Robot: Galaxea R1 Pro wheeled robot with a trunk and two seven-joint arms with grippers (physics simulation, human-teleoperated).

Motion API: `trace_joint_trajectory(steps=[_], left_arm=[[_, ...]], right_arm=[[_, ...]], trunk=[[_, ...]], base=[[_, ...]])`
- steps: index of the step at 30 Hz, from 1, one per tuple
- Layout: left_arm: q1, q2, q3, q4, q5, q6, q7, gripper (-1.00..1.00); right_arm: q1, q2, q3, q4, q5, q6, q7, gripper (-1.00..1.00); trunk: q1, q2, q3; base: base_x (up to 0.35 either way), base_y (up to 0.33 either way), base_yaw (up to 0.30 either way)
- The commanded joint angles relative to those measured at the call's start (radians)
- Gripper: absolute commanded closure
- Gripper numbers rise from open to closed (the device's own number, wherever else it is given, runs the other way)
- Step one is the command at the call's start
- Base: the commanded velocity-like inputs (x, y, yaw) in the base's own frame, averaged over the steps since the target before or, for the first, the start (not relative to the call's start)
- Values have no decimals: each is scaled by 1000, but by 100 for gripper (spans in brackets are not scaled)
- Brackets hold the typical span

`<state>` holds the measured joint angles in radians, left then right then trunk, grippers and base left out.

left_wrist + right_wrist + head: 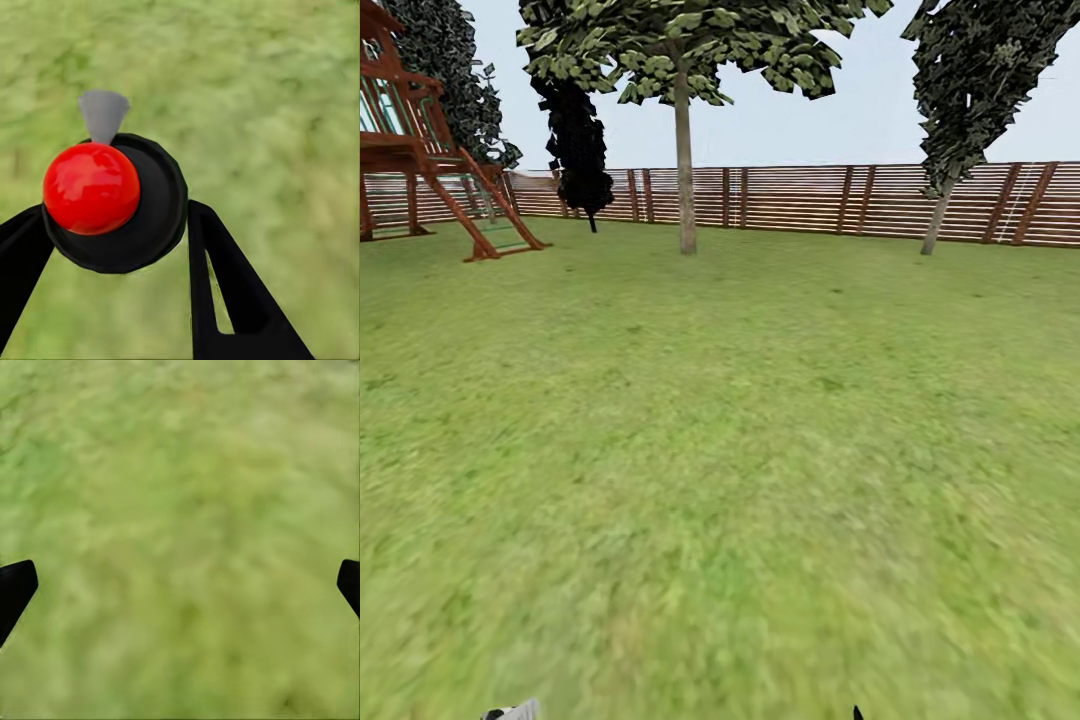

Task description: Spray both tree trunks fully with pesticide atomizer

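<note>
Our left gripper [112, 247] is clamped on the pesticide atomizer [112, 202], seen end-on with a red cap. Our right gripper [180, 585] hangs wide apart over grass [720, 450]. Two trees [685, 150] [960, 110] stand far off by the fence [810, 200].

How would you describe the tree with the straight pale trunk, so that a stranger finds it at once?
Look along the brown slat fence at the far edge of the lawn. Right of the wooden play frame and a black bush stands the tree. Its trunk is upright and pale, whereas the right tree leans.
</note>
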<state>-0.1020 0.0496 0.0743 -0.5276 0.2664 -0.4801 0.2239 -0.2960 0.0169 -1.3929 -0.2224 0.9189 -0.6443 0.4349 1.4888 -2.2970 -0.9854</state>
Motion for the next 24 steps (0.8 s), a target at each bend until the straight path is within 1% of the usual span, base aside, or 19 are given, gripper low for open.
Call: trace_joint_trajectory(steps=[1, 24], left_arm=[[0, 0, 0, 0, 0, 0, 0, 100], [0, 1, 1, -3, 1, 0, 0, 100]], right_arm=[[0, 0, 0, 0, 0, 0, 0, -100], [0, 0, 0, 0, 0, 0, 1, -100]], trunk=[[0, 0, 0], [0, 0, 0]], base=[[334, 124, 0], [334, 95, 0]])
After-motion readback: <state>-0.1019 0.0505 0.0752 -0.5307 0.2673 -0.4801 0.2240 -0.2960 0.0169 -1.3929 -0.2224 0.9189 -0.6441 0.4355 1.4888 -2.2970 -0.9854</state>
